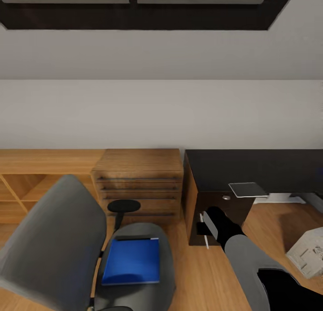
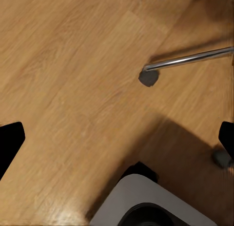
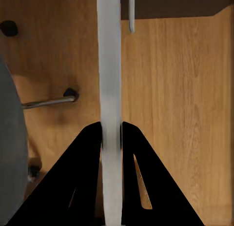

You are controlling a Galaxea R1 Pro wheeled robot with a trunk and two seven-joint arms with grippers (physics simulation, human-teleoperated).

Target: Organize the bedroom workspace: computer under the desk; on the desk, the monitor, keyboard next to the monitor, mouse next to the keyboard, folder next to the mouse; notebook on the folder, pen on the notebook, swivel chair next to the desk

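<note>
Right wrist view: gripper [image 3: 111,138] clamps edge-on grey notebook [image 3: 109,65].

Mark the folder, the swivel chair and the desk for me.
folder [image 1: 132,261], head view, middle of its blue cover.
swivel chair [image 1: 49,239], head view, grey backrest.
desk [image 1: 255,170], head view, bare black top.

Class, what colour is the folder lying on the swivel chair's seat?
Bright blue. The folder shows best in the head view, flat on the grey swivel chair.
</note>
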